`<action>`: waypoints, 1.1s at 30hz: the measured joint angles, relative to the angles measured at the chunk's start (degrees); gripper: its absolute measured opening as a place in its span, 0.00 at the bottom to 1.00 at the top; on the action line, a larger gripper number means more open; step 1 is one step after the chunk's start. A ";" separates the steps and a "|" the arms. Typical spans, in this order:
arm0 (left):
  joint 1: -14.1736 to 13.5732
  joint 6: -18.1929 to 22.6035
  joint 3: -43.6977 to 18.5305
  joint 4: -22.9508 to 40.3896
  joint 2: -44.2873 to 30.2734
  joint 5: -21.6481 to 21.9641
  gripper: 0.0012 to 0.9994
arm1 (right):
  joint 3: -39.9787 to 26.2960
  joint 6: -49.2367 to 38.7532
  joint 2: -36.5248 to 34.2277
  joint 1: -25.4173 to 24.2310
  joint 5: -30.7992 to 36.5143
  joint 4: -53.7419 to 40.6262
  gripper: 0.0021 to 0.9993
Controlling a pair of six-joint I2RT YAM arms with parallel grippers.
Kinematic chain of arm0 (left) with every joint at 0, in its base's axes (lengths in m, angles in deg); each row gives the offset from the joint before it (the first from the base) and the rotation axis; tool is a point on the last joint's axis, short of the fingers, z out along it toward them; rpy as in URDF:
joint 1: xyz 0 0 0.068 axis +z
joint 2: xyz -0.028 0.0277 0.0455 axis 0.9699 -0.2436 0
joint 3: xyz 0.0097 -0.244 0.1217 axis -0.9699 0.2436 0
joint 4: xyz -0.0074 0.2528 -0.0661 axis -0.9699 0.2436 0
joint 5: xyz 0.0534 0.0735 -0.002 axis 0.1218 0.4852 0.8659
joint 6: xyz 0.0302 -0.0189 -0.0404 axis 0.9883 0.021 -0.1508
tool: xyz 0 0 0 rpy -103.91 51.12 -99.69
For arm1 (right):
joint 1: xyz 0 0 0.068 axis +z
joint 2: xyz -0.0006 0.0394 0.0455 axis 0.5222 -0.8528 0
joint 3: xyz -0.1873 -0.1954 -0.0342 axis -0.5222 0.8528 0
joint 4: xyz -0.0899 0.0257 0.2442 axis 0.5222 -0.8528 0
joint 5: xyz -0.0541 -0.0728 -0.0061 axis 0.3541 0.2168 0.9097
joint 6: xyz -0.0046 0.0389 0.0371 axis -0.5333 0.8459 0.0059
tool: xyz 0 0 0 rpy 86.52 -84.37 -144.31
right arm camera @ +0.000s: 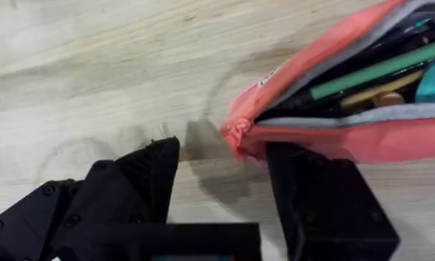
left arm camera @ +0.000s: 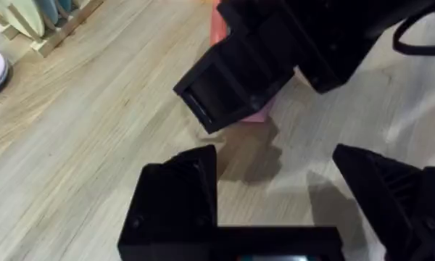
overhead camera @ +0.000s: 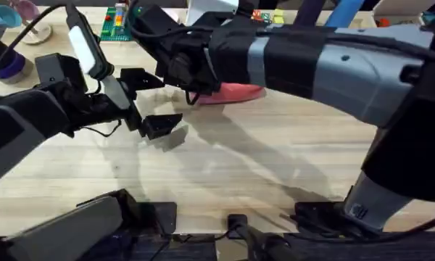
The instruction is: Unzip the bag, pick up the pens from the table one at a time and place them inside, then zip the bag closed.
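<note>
right wrist view: the salmon-pink bag point(right arm camera: 326, 134) lies unzipped on the table point(right arm camera: 94, 65), a green pen point(right arm camera: 380, 69) inside. right gripper point(right arm camera: 225, 192) released at its end; left gripper point(left arm camera: 275, 196) released nearby. judged remaining: zip closed.

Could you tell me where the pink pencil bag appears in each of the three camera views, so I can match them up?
Overhead: the bag lies upper middle on the table, mostly covered by the right arm.
Left wrist: a pink strip at top centre, behind the right gripper.
Right wrist: upper right, unzipped, pens inside, just past the open fingers.
Shared landmark: the bag's pink end beside the right gripper.
</note>
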 joint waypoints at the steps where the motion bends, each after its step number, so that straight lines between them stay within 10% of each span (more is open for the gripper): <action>1: 0.00 0.00 0.00 0.00 0.00 0.00 1.00 | 0.00 0.01 -0.02 0.00 0.00 -0.02 0.70; 11: 0.00 0.00 0.00 0.00 0.00 0.00 1.00 | 0.00 0.00 -1.40 -0.11 0.00 0.02 0.39; 25: 0.00 0.00 0.00 0.00 0.00 0.00 1.00 | 0.00 0.00 -1.40 -0.61 -0.04 -0.02 0.32; 33: 0.00 0.00 0.00 0.00 0.00 0.00 1.00 | 0.00 0.00 -1.40 -0.85 -0.52 0.24 0.04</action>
